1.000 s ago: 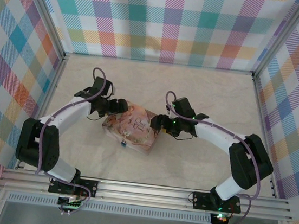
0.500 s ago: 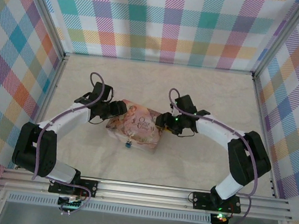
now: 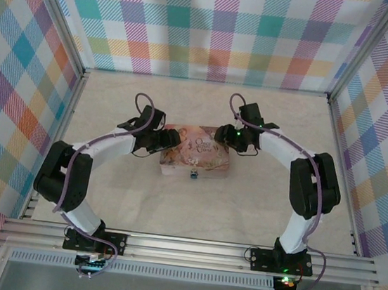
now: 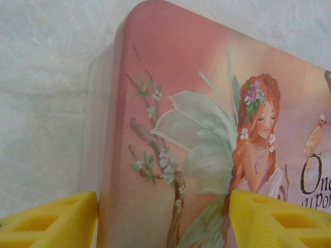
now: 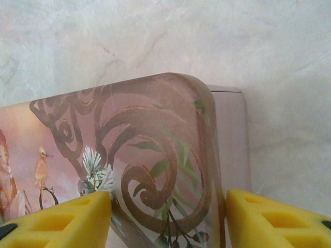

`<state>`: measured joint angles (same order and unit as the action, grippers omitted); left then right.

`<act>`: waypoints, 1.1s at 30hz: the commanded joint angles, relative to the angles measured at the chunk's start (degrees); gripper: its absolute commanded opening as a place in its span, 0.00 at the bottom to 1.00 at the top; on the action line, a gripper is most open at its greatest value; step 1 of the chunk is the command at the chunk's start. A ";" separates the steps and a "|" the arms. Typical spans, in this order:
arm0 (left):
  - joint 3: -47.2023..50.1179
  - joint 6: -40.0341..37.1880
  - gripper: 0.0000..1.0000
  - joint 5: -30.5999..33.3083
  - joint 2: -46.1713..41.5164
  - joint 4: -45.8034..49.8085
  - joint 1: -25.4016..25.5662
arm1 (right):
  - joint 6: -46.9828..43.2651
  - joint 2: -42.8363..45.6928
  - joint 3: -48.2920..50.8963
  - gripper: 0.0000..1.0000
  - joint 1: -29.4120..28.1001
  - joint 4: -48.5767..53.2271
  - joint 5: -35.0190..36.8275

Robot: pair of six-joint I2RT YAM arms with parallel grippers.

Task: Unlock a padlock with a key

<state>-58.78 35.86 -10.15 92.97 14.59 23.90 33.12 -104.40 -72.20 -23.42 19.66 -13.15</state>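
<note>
Left gripper [image 3: 171, 142] and right gripper [image 3: 224, 142] are each at a corner of our pink fairy-print tin box [image 3: 200, 154], prob. so its small blue padlock [image 3: 193, 176] faces us.

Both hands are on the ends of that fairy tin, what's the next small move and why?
Probably open the right hand and bring it toward the padlock hanging at the near edge of the tin; the left hand is at the other end and can steady it.
</note>
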 commanded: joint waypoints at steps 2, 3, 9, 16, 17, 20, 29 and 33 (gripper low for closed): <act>-3.93 1.83 0.67 -5.48 3.08 -5.19 2.64 | -1.75 -1.98 -3.27 0.60 -0.97 0.15 -5.15; -4.28 1.85 0.67 -5.45 3.45 -5.19 2.64 | -1.84 -2.13 -3.53 0.60 -0.78 0.06 -4.98; -6.75 0.73 0.68 -3.87 4.75 -4.04 2.64 | -2.49 -2.85 -5.19 0.60 -0.23 1.25 -4.34; -8.77 -0.15 0.71 -2.59 5.82 -2.56 2.64 | -1.47 -2.33 -4.41 0.61 -0.10 0.54 -4.42; -8.89 -0.19 0.71 -2.65 5.74 -2.46 2.60 | -1.33 -2.15 -4.03 0.61 -0.15 0.38 -4.43; -8.89 -0.22 0.72 -2.29 5.45 -2.16 2.63 | -1.52 -1.50 -3.48 0.64 -0.05 0.48 -3.53; -6.59 -0.15 0.85 2.22 1.03 0.81 2.21 | -3.14 1.75 -4.24 0.74 2.53 5.43 0.56; -5.35 -0.80 0.87 3.91 -1.12 3.45 1.08 | -4.09 4.39 -4.05 0.76 3.61 8.57 4.95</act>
<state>-65.01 36.18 -7.79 95.85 15.73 25.26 30.59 -104.27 -75.50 -20.95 24.27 -11.44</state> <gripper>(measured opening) 0.867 0.758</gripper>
